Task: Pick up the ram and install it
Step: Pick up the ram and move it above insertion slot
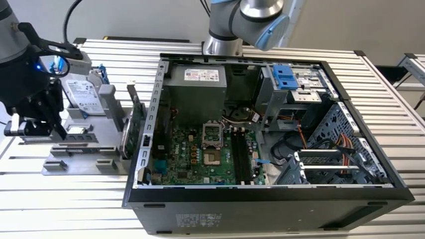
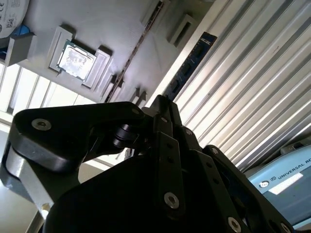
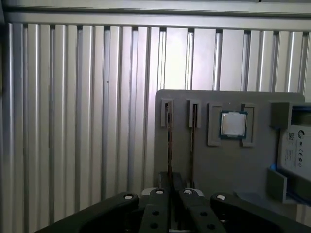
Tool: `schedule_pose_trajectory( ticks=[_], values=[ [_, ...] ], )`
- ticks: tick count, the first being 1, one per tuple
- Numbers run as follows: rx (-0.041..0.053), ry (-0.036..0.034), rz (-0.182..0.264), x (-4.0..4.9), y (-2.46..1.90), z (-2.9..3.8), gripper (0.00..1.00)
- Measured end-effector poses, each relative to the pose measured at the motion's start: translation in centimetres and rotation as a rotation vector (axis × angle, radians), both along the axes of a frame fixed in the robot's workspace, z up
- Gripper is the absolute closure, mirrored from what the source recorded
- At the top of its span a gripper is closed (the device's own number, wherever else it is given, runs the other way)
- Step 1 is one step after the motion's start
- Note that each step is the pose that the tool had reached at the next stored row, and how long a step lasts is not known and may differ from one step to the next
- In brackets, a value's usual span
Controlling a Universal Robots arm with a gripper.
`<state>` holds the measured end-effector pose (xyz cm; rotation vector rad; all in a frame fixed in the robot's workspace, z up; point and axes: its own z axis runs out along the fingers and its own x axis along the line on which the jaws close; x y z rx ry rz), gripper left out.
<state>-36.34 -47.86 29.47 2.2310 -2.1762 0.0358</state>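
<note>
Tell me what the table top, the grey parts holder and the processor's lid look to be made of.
Table top: bare metal, likely aluminium; ribbed slats with a dull sheen. Parts holder: matte uniform grey, probably plastic, though painted metal is possible. Processor lid: bright silvery metal that catches the light.

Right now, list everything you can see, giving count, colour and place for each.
table: one, silver, slatted, under everything
computer case: one, black, open, on the table
motherboard: one, green, inside the case
parts fixture: one, grey, beside the case on the exterior view's left
hard drive: one, silver with blue clips, propped on the fixture
processor chip: one, silver, in a fixture recess
ram: two, thin sticks, one standing in a fixture slot, one held in the gripper's fingers
expansion card: one, green, upright at the fixture's case-side edge
other arm: one, silver and blue, behind the case
tool: one, black, by the fixture
</note>
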Motion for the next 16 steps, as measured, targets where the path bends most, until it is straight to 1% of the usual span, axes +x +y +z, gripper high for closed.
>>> schedule_pose_trajectory(
  ticks=[16],
  values=[
    [0.0006,0.0,-0.002,0.0,0.0,1.29,1.0]
  ],
)
